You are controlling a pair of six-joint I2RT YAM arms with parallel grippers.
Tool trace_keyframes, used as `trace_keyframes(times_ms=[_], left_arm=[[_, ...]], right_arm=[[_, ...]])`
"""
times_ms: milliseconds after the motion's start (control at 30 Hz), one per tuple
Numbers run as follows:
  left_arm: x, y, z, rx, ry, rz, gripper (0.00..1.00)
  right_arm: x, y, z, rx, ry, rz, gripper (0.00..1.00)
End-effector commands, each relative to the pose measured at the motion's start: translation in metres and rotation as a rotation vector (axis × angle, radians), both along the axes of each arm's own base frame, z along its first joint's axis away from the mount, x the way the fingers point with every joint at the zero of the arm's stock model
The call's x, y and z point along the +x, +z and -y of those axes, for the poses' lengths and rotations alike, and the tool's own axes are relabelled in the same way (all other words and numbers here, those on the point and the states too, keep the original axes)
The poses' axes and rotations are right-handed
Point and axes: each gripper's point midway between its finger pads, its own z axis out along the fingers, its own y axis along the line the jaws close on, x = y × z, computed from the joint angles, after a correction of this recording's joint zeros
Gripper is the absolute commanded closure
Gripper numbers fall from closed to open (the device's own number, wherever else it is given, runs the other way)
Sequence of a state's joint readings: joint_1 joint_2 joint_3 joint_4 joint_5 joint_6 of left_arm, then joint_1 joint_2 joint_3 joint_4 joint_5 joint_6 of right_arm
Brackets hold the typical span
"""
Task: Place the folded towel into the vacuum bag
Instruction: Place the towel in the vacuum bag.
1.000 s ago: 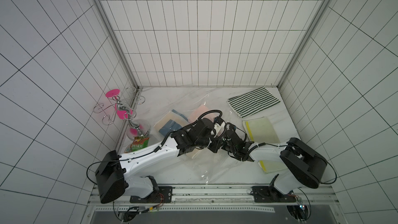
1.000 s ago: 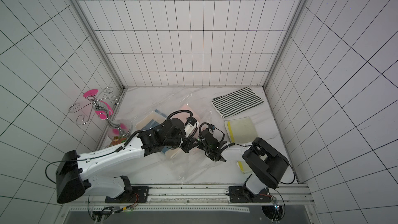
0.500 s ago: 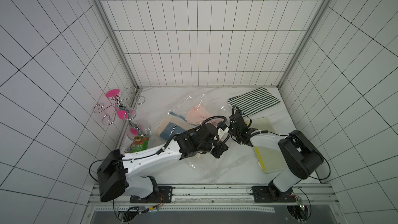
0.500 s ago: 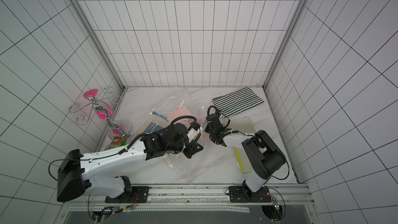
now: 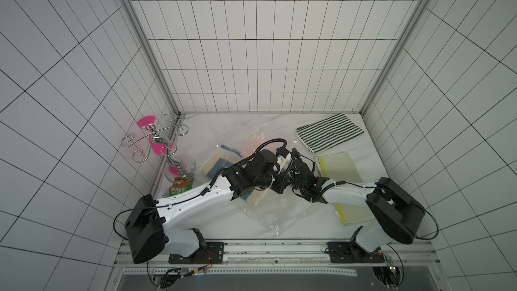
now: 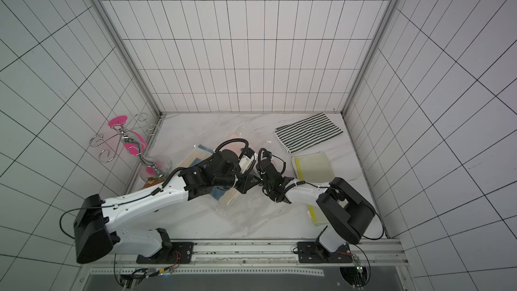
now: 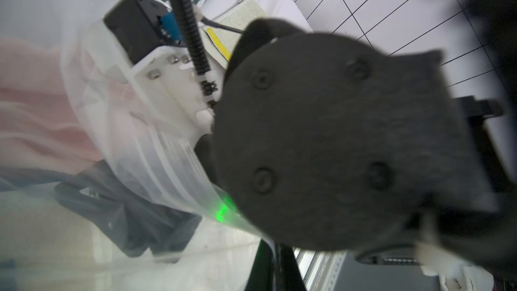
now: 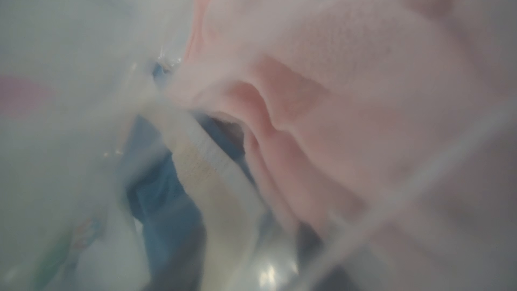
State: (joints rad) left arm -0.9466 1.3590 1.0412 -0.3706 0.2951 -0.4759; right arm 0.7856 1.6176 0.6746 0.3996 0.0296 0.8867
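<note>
At the left wall stand a wire rack (image 5: 156, 141) with pink tags and a green snack packet (image 5: 181, 188), neither part of this job. The left arm reaches to the middle of the desk (image 5: 307, 230). Its left claw (image 7: 126, 214) is pressed together, seemingly pinching the film at the mouth of the vacuum bag (image 5: 265, 211). The right wrist's white mount rises just beside it in the left wrist view. Inside the bag lie a blue-and-cream towel (image 5: 221, 163) and, farther back, the pink folded towel (image 5: 253, 146), which fills the right wrist view behind hazy film. The right arm (image 5: 344, 194) reaches in from the other side. The right claw is opening. A striped towel (image 5: 330, 132) and a yellow-edged towel (image 5: 338, 169) lie outside the bag, at right.

The insertion looks nearly done. Next, the right claw needs to back out straight, dragging neither towel nor film, while the left claw holds the mouth.
</note>
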Motion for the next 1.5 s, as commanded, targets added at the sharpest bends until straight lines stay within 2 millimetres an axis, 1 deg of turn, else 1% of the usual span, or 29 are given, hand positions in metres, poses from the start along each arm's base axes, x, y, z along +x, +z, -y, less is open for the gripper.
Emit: trace_keyframes(times_ms=[0,67,100,233,333,400,500,567,600,700,767,867,933,967,1033,1100,1133,1167,1267,1333,1367,1467], left_arm=[[-0.013,0.01,0.008,-0.058,-0.049,-0.021,1.0],[-0.017,0.01,0.009,-0.069,-0.054,-0.028,1.0],[-0.017,0.01,0.01,-0.069,-0.055,-0.029,1.0],[-0.02,0.006,0.012,-0.06,-0.069,-0.029,1.0],[-0.02,0.008,0.014,-0.067,-0.073,-0.024,1.0],[-0.02,0.008,0.017,-0.072,-0.079,-0.022,1.0],[-0.021,0.007,0.024,-0.068,-0.091,-0.024,1.0],[-0.021,0.007,0.027,-0.062,-0.098,-0.024,1.0],[-0.021,0.006,0.027,-0.062,-0.098,-0.023,1.0],[-0.02,0.008,0.025,-0.06,-0.094,-0.013,1.0],[-0.017,0.013,0.022,-0.062,-0.086,-0.002,1.0],[-0.006,0.023,0.012,-0.073,-0.051,0.024,1.0],[-0.002,0.027,0.006,-0.081,-0.042,0.037,1.0],[-0.003,0.029,0.005,-0.089,-0.06,0.049,1.0],[-0.009,0.026,0.007,-0.103,-0.094,0.049,1.0],[-0.015,0.023,0.011,-0.115,-0.124,0.023,1.0],[-0.018,0.02,0.013,-0.11,-0.132,0.009,1.0],[-0.02,0.018,0.014,-0.105,-0.137,0.002,1.0],[-0.027,0.014,0.017,-0.097,-0.155,-0.008,1.0],[-0.028,0.014,0.016,-0.095,-0.157,-0.006,1.0],[-0.028,0.012,0.015,-0.091,-0.155,-0.007,1.0],[-0.029,0.012,0.013,-0.088,-0.157,-0.001,1.0]], right_arm=[[0.041,0.024,-0.01,0.05,-0.077,0.143,0.29],[0.055,0.028,-0.012,0.018,-0.068,0.198,0.26],[0.058,0.031,-0.014,0.007,-0.056,0.217,0.25],[0.055,0.039,-0.024,-0.055,0.02,0.265,0.25],[0.052,0.052,-0.028,-0.089,0.058,0.317,0.27],[0.055,0.058,-0.032,-0.098,0.079,0.346,0.28],[0.066,0.051,-0.044,-0.093,0.114,0.325,0.3],[0.067,0.049,-0.05,-0.072,0.133,0.341,0.32],[0.065,0.049,-0.053,-0.055,0.149,0.345,0.34],[0.05,0.06,-0.058,0.014,0.205,0.376,0.44],[0.035,0.063,-0.053,0.021,0.22,0.392,0.48],[0.016,0.054,-0.033,-0.002,0.208,0.374,0.54],[0.008,0.051,-0.024,0.014,0.194,0.371,0.58],[0.006,0.052,-0.023,0.029,0.191,0.378,0.58],[0.01,0.058,-0.029,0.05,0.196,0.401,0.58],[0.02,0.069,-0.04,0.058,0.203,0.428,0.53],[0.028,0.074,-0.046,0.052,0.197,0.439,0.47],[0.036,0.074,-0.05,0.03,0.187,0.437,0.41],[0.058,0.065,-0.056,-0.025,0.166,0.431,0.34],[0.068,0.048,-0.056,-0.057,0.16,0.402,0.33],[0.072,0.035,-0.055,-0.083,0.162,0.382,0.32],[0.074,0.005,-0.053,-0.154,0.191,0.336,0.31]])
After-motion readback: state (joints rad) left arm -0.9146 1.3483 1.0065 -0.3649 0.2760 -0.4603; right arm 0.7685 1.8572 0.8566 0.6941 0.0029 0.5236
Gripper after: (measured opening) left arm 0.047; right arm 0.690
